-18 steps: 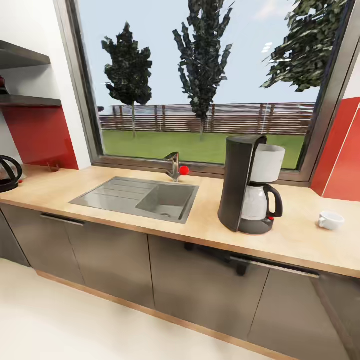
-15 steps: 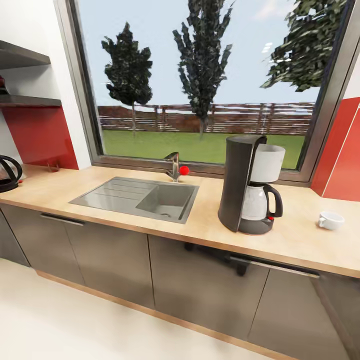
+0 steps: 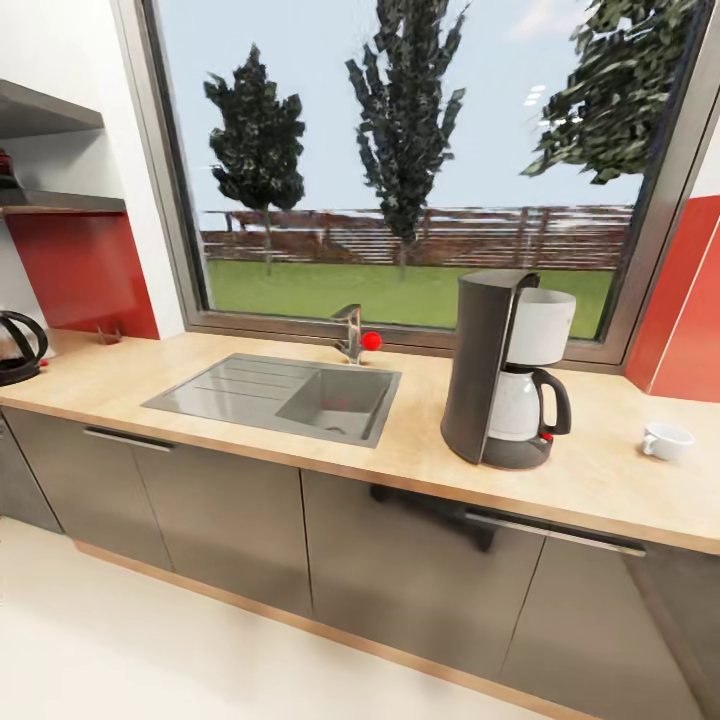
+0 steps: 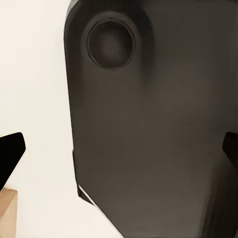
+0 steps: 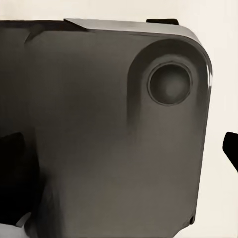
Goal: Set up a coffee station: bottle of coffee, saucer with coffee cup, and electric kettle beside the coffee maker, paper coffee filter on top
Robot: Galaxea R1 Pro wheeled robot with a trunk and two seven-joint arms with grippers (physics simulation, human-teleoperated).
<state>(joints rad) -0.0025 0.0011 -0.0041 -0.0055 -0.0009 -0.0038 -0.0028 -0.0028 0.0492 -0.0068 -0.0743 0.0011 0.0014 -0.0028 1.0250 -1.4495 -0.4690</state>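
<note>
Black coffee maker (image 3: 505, 370) upright on countertop (image 3: 600, 480), white cup (image 3: 667, 441) nearby.

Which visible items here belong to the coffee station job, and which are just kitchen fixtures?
Job items:
coffee maker
coffee cup
electric kettle

Fixtures:
countertop
sink
faucet
window
shelf

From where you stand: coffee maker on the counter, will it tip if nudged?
Possibly. The coffee maker is tall on a small base, so a push near its top could tip it. Its carafe merely sits in the bay, handle outward, so it might slide out. It stands toward the countertop front edge; push low.
</note>
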